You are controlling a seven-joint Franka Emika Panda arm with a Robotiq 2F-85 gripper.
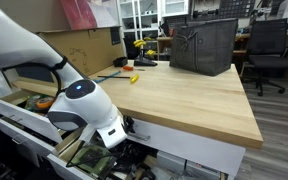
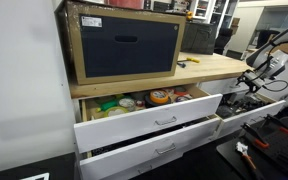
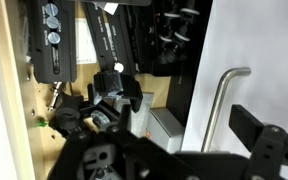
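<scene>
Ext. view, bench corner: white arm (image 1: 44, 60) bends down past the bench (image 1: 184, 100) front. The claw (image 1: 130, 130) hangs just over the open drawer (image 1: 89, 155) under the bench edge, w/ mixed tools inside. On the bench top a black bin (image 1: 202, 45) sits far back and a yellow tool (image 1: 134, 77) lies nr the left edge, both well apart from the claw.

Ext. view, front on: the claw is at far right, low over that drawer. A big box w/ dark front (image 2: 124, 45) stands on the bench. Below it a second drawer (image 2: 154, 122) is pulled out, w/ tape rolls (image 2: 160, 97) and other bits inside.

Wrist view: the claw is open wide, w/ nothing between its fingers (image 3: 269, 145) and nothing touched. Under it, inside the drawer, lie black tools (image 3: 104, 50) packed close together. To the right is a white drawer front (image 3: 259, 50) w/ a bent metal handle (image 3: 224, 100). Can't tell what each tool is.
</scene>
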